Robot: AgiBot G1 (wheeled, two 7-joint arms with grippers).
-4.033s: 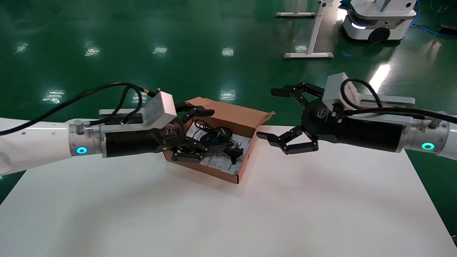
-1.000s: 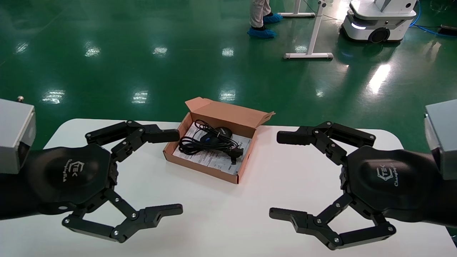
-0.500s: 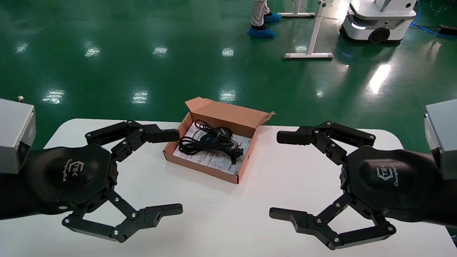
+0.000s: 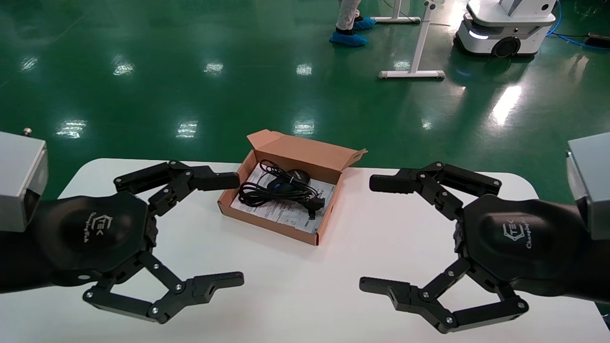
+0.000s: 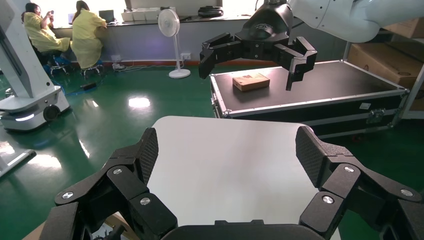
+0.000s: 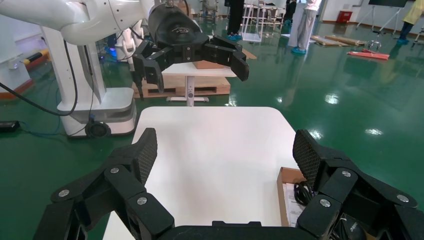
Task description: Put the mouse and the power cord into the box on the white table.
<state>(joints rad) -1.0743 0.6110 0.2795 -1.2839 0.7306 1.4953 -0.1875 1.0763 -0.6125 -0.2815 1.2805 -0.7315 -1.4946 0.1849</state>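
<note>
Both task items already lie inside the box (image 4: 286, 200), so as far as these views show, the packing itself looks finished. The mouse (image 4: 296, 176) sits toward the back of the cardboard box near the raised flap lid, its blue wheel just visible under the wiring, and the power cord (image 4: 274, 190) is spread across the printed paper sheet (image 4: 290, 215) lining the bottom, with its chunky plug (image 4: 314, 205) toward the front right corner. Nothing of either item hangs over the box walls that I can make out. The box stands on the white table (image 4: 305, 281) near its far edge, lid open.

The left gripper (image 4: 176, 231) hovers over the near left part of the table with its fingers spread wide and nothing between them. The right gripper (image 4: 421, 233) mirrors it over the near right part, fingers likewise wide apart and empty. Each is well apart from the box. My judgement is that nothing remains to be placed; at most the arms are at a resting pose. Whether the lid should be closed, the task does not say.
</note>
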